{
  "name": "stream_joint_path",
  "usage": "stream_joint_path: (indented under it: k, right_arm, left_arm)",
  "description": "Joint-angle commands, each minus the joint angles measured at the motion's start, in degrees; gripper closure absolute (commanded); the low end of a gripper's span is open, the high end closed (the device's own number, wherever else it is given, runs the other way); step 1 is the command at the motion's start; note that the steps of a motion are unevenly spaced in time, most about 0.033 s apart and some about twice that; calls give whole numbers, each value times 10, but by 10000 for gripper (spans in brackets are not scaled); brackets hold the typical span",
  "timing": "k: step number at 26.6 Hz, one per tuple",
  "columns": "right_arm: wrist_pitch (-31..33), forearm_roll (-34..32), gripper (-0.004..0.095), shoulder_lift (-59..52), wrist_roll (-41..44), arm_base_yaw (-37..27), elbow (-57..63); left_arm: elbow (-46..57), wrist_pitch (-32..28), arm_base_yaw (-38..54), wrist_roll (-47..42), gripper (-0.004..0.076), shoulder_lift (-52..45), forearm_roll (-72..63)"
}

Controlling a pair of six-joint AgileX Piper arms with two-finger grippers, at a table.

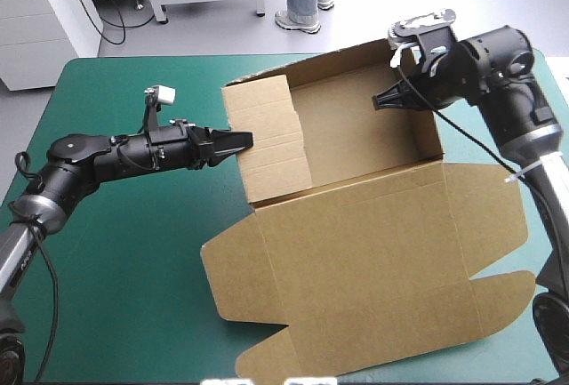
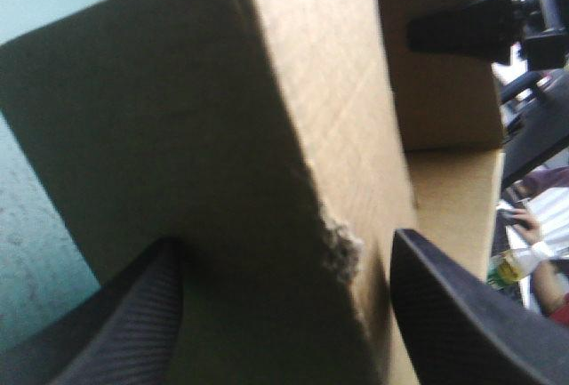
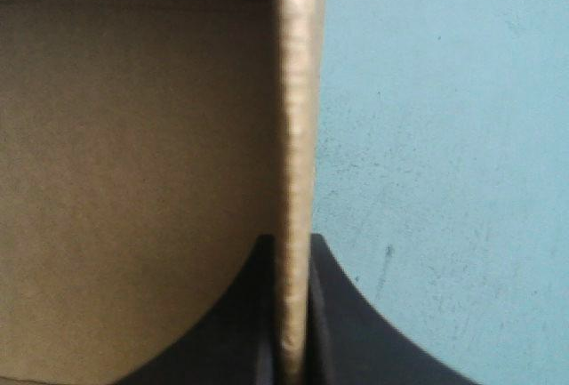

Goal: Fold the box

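Observation:
The brown box [image 1: 356, 252] lies in the middle of the table as an open tray, its back and side walls raised and its lid flat toward the near edge. My left gripper [image 1: 238, 142] is at the tray's left wall [image 1: 267, 136]. In the left wrist view its fingers [image 2: 133, 314] stand apart, open [image 2: 284, 238], with that wall's folded edge [image 2: 302, 136] between them. My right gripper [image 1: 384, 100] is at the top of the right wall [image 1: 428, 132]. It is shut [image 3: 292, 238] on the wall's thin edge [image 3: 298, 92]. The right gripper [image 2: 453, 29] also shows far off.
The teal-green cover [image 1: 133, 252] lies bare left of the box. The lid's side flaps [image 1: 498, 216] stick out to the left and right. The lid's front tab [image 1: 373, 349] nearly reaches the near edge.

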Motion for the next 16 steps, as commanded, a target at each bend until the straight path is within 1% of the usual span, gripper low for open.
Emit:
stream_joint_path:
  k: [1,6,9,10,11,12,14,16]
  right_arm:
    - [-41,-33,920,-14,33,42,-13]
    - [-97,-30,920,-13,64,84,-13]
    - [-108,-16,920,-10,63,104,-13]
    - [-108,-9,920,-7,63,111,-13]
    - [-108,-2,920,-5,64,114,-13]
    - [-108,14,920,3,65,120,-13]
    - [-108,26,920,8,65,121,-13]
    - [-108,32,920,15,69,121,-13]
  left_arm:
    - [-68,-64,-32,-115,248,-21,80]
    - [-105,-139,-60,-266,251,-21,246]
    - [-112,-170,-80,-334,295,-21,333]
    - [-112,-191,-92,-379,346,-21,391]
    - [-112,-197,-97,-401,366,-21,413]
    - [-112,-201,-105,-441,426,-21,467]
    - [-112,-200,-112,-464,525,-21,515]
    - [-112,-196,-114,-475,666,-21,544]
